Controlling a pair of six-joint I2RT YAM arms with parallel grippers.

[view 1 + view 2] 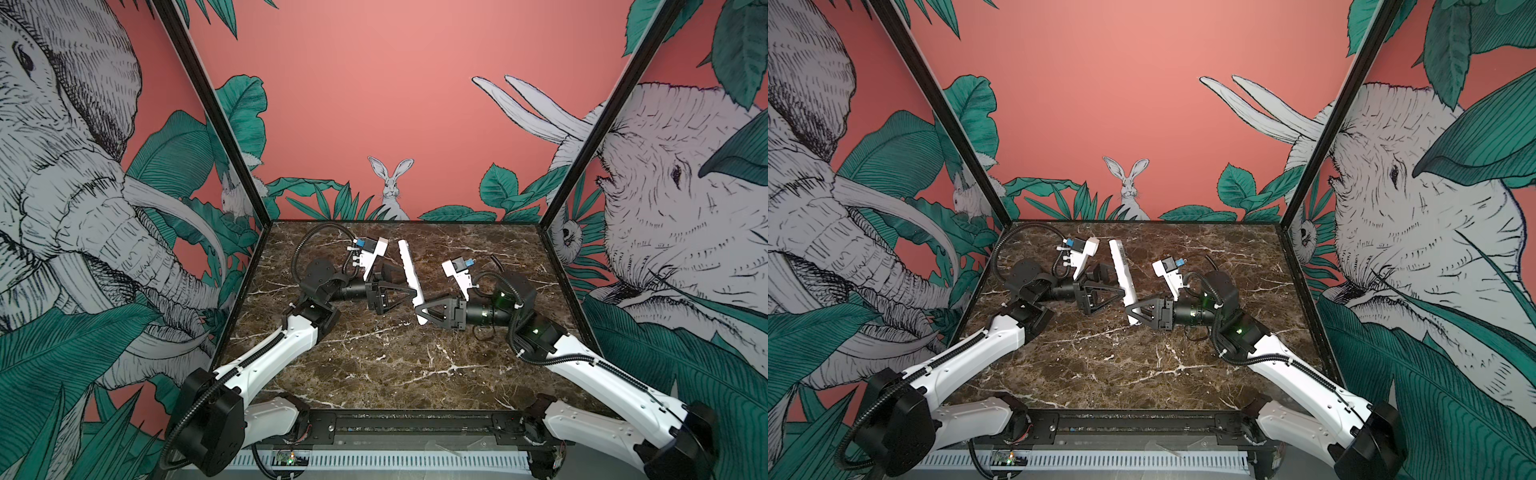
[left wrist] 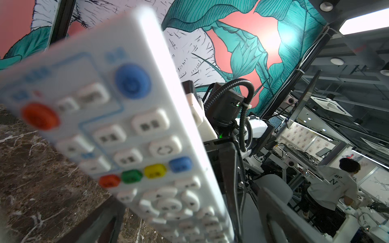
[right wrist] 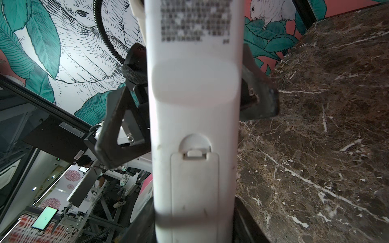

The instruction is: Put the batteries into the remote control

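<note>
The right hand (image 1: 420, 311) clamps the remote control (image 1: 409, 270) at its 6 o'clock end, above the counter (image 1: 374, 365). The left hand (image 1: 405, 282), reaching from 9 o'clock, stands fully open astride the middle. The battery cover (image 3: 194, 185) is seated and no batteries are visible. Probable step: regrasp. Next, close the left hand squarely.

Robotics lab: mural walls (image 1: 395, 104), monitor (image 3: 44, 217)

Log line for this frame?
right end effector: holds remote control | left end effector: open, straddling it | battery cover: shut | batteries: unseen
</note>
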